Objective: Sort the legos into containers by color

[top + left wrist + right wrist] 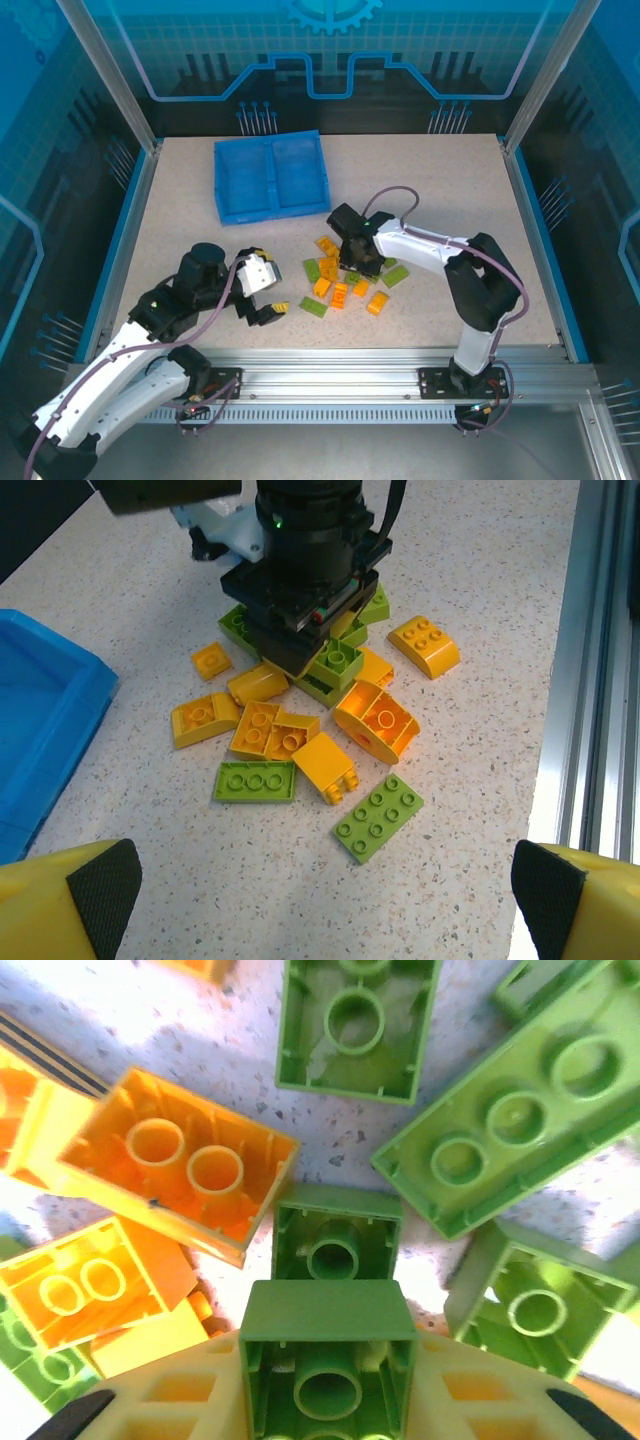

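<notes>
Worktop (450, 200): I see a speckled pale surface carrying the tray and the loose bricks.
Tray (300, 172): blue, with two compartments side by side and a divider down the middle. It sits toward the far left, well apart from the pile.
Legos (340, 290): orange and light green ones lie mixed in a loose heap on the worktop, right of centre and near my side. Several are flipped with their hollow undersides up.
Right end effector (356, 262): it is down in the far part of the heap, clenched on a light green brick (328, 1355). From its wrist camera I see that brick wedged between both yellow fingers (150, 1400), hollow side toward the lens, with other green and orange pieces just beyond it.
Left end effector (325, 905): released, with its fingertips spread wide and bare worktop between them. It sits near the left edge of the heap and faces it.
Outliers: a green two-by-four plate (378, 818) and a green three-stud plate (254, 781) lie at the heap's edge closest to the left arm. A rounded orange brick (425, 645) sits just beside the right end effector.
</notes>
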Tool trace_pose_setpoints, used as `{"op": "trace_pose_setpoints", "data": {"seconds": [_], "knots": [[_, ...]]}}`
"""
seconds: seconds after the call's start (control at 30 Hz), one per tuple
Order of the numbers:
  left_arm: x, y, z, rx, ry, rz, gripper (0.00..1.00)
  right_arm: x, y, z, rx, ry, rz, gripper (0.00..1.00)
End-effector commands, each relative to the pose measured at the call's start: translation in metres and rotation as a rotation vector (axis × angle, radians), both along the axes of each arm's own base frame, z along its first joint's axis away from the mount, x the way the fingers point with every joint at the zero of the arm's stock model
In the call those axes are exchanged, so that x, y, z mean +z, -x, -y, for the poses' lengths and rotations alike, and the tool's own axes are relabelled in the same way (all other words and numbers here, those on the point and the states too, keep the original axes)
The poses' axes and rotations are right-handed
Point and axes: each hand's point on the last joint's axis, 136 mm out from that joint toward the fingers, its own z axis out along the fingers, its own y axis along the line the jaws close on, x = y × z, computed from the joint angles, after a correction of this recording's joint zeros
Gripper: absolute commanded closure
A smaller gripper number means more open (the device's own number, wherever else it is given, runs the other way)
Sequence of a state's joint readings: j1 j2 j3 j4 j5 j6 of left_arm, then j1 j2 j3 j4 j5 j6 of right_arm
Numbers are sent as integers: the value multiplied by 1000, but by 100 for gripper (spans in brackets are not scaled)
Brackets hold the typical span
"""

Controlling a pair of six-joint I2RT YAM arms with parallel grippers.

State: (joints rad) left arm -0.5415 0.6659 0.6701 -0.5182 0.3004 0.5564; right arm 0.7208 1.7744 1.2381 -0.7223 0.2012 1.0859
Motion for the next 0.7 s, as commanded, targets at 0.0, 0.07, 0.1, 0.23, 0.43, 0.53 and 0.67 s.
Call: {"op": "trace_pose_setpoints", "data": {"seconds": [0.0,0.07,0.1,0.23,0.43,0.53,0.67], "knots": [[7,-6,-3,34,14,59,1,55,-3,1,58,12,165,66],[18,-13,-8,91,46,100,1,90,-11,-9,158,22,307,66],[25,-19,-12,142,70,118,1,110,-17,-18,240,39,398,66],[48,-38,-37,337,139,179,1,168,-40,-64,535,94,643,65],[69,-63,-86,659,224,198,1,184,-106,-115,697,215,739,64],[73,-69,-104,771,233,191,1,167,-144,-136,720,249,718,64],[65,-63,-91,675,189,160,1,137,-189,-152,703,272,677,64]]}}
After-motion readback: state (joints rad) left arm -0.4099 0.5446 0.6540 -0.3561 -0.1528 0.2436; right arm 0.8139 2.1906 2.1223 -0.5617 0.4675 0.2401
